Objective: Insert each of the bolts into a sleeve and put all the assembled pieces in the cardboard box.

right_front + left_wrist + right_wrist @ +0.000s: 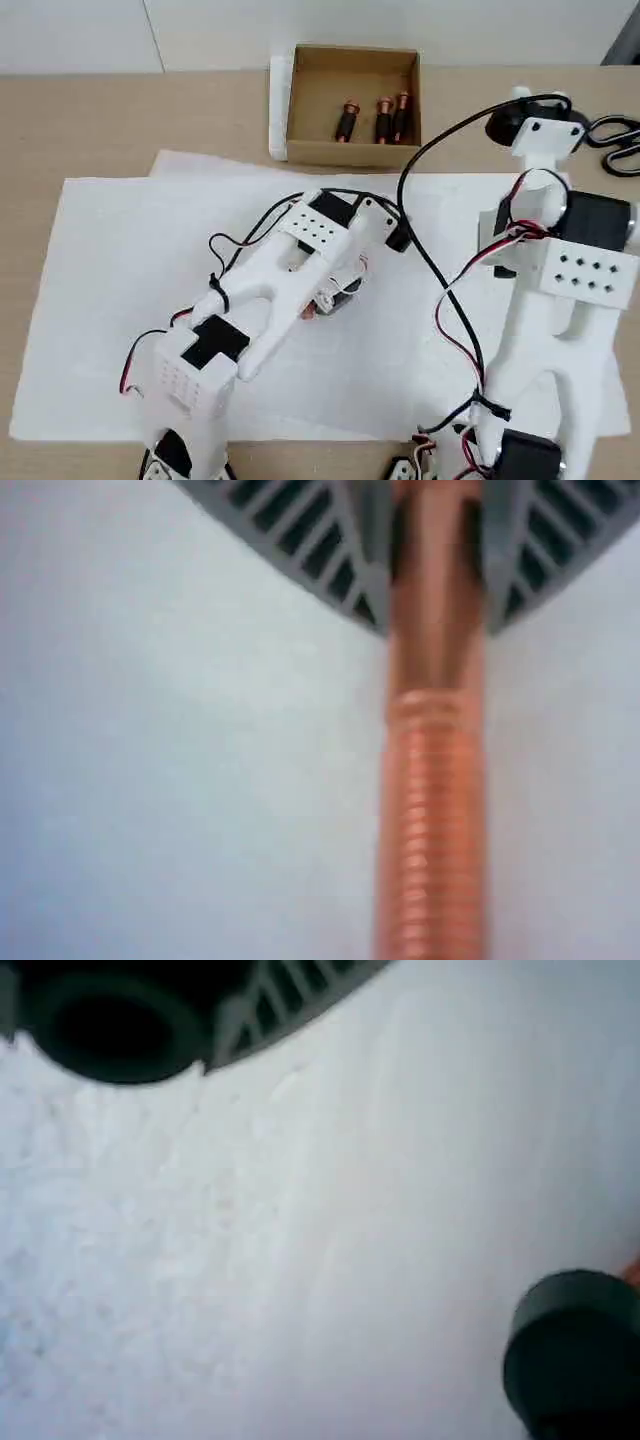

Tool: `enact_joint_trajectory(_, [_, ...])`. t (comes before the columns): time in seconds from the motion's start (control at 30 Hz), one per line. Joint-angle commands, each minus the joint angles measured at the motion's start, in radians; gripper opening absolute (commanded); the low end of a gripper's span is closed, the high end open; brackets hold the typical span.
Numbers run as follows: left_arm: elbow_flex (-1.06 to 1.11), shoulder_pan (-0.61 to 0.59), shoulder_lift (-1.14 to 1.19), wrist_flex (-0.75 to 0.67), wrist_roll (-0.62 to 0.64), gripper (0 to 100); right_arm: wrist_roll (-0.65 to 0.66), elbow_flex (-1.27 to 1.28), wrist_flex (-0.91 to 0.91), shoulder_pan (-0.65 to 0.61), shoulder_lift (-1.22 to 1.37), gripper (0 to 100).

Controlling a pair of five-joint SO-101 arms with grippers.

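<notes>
- Closest in the left wrist view, the left gripper [437, 615] is clamped on the bolt [435, 780]. Its ribbed grey jaws pinch the smooth shank, and the threaded length runs free beyond them above the white sheet [150, 780].
- That bolt looks like copper-coloured metal. It is stiff, small and likely light, but slick and round, so it could twist or slide in a loose pinch. Holding the plain shank seems right, since it leaves the thread clear to enter a sleeve.
- Right wrist view: a dark hollow sleeve [115, 1020] sits close against the right gripper [250, 1005]; whether that gripper is closed on it I cannot tell. Another dark round thing [575, 1355] shows farther off, too blurred to name.
- A sleeve probably wants a hold across its outer wall, with the bore left open and lined up with the thread.
- High view: the left arm [270, 290] holds the bolt over the middle of the white sheet, and the right arm [575, 300] stands at its right edge. The cardboard box [300, 100], at the far edge of the desk [100, 120], holds three assembled pieces [383, 120].
</notes>
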Motion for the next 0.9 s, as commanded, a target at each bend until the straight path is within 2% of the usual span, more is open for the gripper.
enact_joint_trajectory(0.0, [-0.002, 0.002, -0.005, -0.008, 0.008, 1, 0.003, -0.008, -0.004, 0.007, -0.036, 0.3])
enact_joint_trajectory(0.1, [-0.004, 0.003, -0.015, -0.005, 0.008, 1, 0.003, -0.008, -0.004, 0.007, -0.036, 0.3])
enact_joint_trajectory(0.2, [-0.039, -0.003, -0.048, 0.057, -0.006, 1, 0.005, -0.008, -0.004, 0.007, -0.036, 0.3])
enact_joint_trajectory(0.37, [-0.125, -0.018, -0.181, 0.161, -0.19, 1, 0.008, -0.008, -0.005, 0.007, -0.036, 0.3])
enact_joint_trajectory(0.43, [-0.131, -0.041, -0.244, 0.176, -0.307, 1, 0.009, -0.008, -0.005, 0.007, -0.036, 0.3])
enact_joint_trajectory(0.63, [-0.131, -0.178, -0.339, 0.178, -0.824, 1, 0.009, -0.008, -0.01, 0.008, -0.036, 0.3])
enact_joint_trajectory(0.87, [-0.13, -0.316, -0.23, 0.176, -1.226, 1, 0.011, -0.008, -0.01, 0.013, -0.036, 0.3])
